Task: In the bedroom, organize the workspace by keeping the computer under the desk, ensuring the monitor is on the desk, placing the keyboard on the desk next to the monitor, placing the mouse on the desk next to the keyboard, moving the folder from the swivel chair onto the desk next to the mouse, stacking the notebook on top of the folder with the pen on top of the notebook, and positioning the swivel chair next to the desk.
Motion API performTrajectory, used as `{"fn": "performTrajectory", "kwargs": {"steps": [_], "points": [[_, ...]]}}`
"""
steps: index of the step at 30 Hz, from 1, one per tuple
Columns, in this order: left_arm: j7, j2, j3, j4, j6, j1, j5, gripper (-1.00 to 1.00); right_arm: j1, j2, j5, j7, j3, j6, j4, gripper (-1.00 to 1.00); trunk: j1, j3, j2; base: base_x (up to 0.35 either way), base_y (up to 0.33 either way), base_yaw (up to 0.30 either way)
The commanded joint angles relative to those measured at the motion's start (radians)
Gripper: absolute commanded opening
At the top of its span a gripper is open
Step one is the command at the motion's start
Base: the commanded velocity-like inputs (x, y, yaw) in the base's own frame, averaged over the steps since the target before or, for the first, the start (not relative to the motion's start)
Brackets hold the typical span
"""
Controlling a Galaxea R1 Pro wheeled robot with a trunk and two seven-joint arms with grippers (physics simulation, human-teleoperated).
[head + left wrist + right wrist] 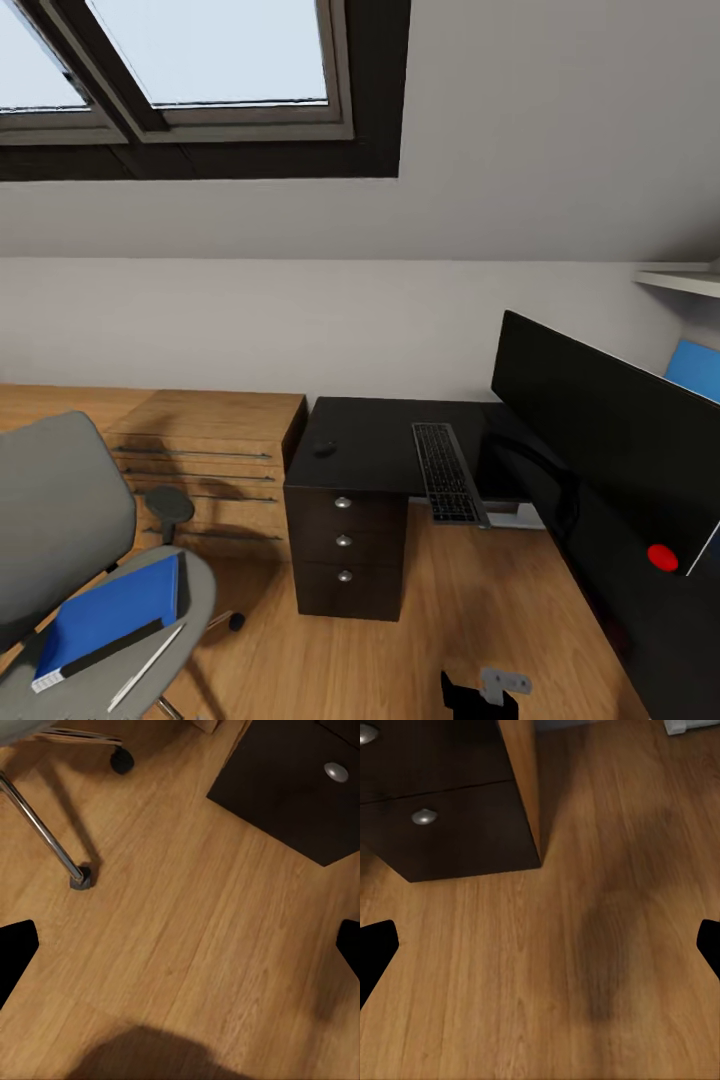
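The grey swivel chair (pixel 60 510) stands at the lower left, apart from the black desk (pixel 375 440). On its seat lies the blue folder (pixel 110 610), with a dark strip along its near edge that I cannot tell from a notebook. The pale pen (pixel 148 667) lies beside it. The keyboard (pixel 445 470) rests on the desk and overhangs the front edge, in front of the wide black monitor (pixel 600 420). The small black mouse (pixel 324 448) sits on the desk's left end. My left gripper (pixel 180 945) and right gripper (pixel 540 952) both hang open over bare wooden floor.
A light wooden dresser (pixel 210 470) adjoins the desk's drawer unit (pixel 343 540). A pale grey box (pixel 515 515) shows under the desk. The chair's chrome leg and castor (pixel 79 877) are near my left gripper. The drawer unit (pixel 424 816) is near my right.
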Motion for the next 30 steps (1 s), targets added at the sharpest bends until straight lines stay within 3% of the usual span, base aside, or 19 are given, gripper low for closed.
{"fn": "performTrajectory", "kwargs": {"steps": [1, 11, 23, 30], "points": [[-0.005, 0.0, -0.008, 0.002, -0.003, -0.001, 0.011, 1.0, -0.001, -0.001, -0.008, 0.008, -0.004, -0.004, 0.001, 1.0, 0.0, -0.001, -0.001, 0.0, 0.0, 0.06], [-0.006, -0.001, -0.008, 0.002, -0.001, -0.001, 0.01, 1.0, 0.0, -0.013, -0.003, 0.008, -0.003, -0.051, 0.018, 1.0, 0.0, -0.001, -0.001, 0.0, 0.0, 0.016], [-0.007, 0.007, -0.009, 0.002, -0.004, -0.001, 0.009, 1.0, 0.0, -0.009, -0.007, 0.007, -0.003, -0.061, 0.022, 1.0, 0.0, -0.001, -0.001, -0.003, 0.0, 0.0], [-0.008, 0.014, -0.011, 0.002, -0.004, -0.001, 0.008, 1.0, -0.001, -0.01, -0.007, 0.007, -0.004, -0.062, 0.022, 1.0, 0.0, -0.001, -0.001, -0.194, 0.0, -0.014]]}}
